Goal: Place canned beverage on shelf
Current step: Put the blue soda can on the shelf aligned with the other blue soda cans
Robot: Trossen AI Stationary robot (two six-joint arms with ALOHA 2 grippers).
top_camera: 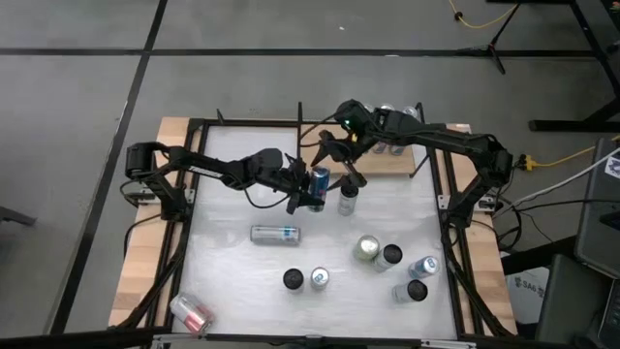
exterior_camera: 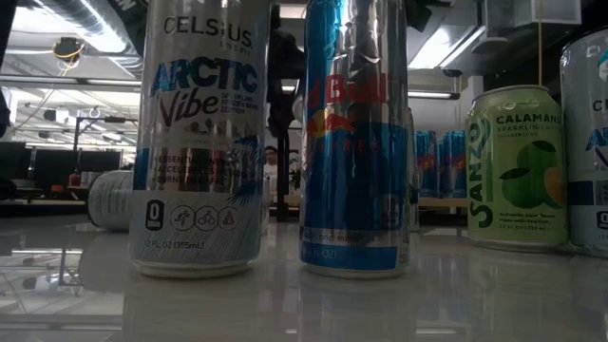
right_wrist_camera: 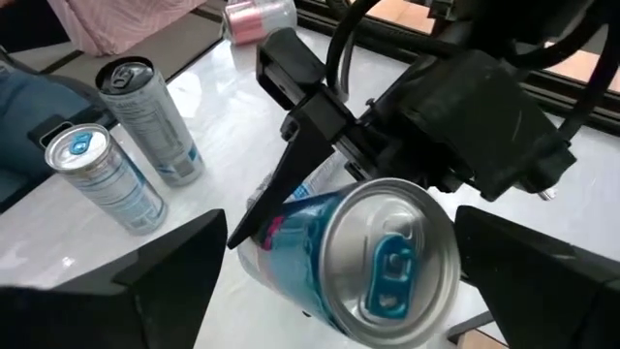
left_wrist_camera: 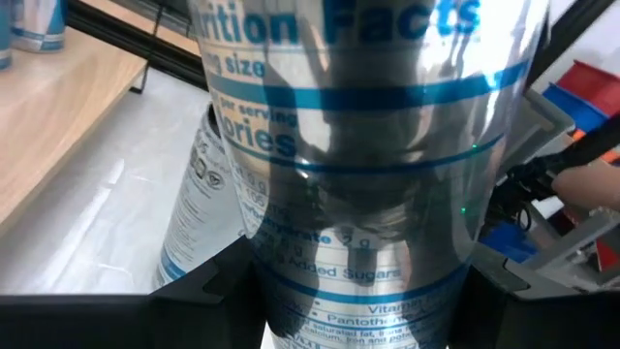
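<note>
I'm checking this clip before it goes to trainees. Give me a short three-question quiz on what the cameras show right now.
1. True or false: the left gripper is shut on the blue can.
2. Where is the right gripper? A) above the blue can with its jaws apart B) at the table's near edge C) clamped on a can on the shelf
3. Fill in: the silver can in the middle of the table is ____ (upright / lying on its side).

Key: 1 true; 2 A; 3 lying on its side.
</note>
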